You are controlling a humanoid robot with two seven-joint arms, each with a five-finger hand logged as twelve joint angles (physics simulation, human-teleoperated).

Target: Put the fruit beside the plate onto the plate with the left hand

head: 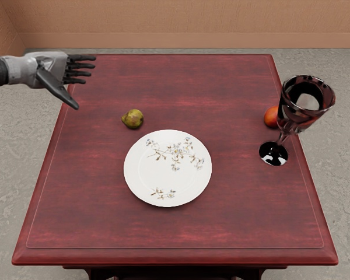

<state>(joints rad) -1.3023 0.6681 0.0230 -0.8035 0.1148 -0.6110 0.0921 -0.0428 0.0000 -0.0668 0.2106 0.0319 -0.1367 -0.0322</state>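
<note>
Holding the left robot hand [61,70] spread, empty, over the counter [221,87] corner, well apart from pear [132,119] beside plate [141,176].

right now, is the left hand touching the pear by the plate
Apart. The head view shows the left hand open at the far left corner of the table, with bare wood between it and the pear.

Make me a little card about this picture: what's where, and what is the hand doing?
table: dark red wood
plate: white, flowery, central, nothing on it
pear: green, beside plate's far-left rim, not touching
left hand: open, empty, above table's far-left corner
glass: upright, right side
orange fruit: behind glass stem
</note>
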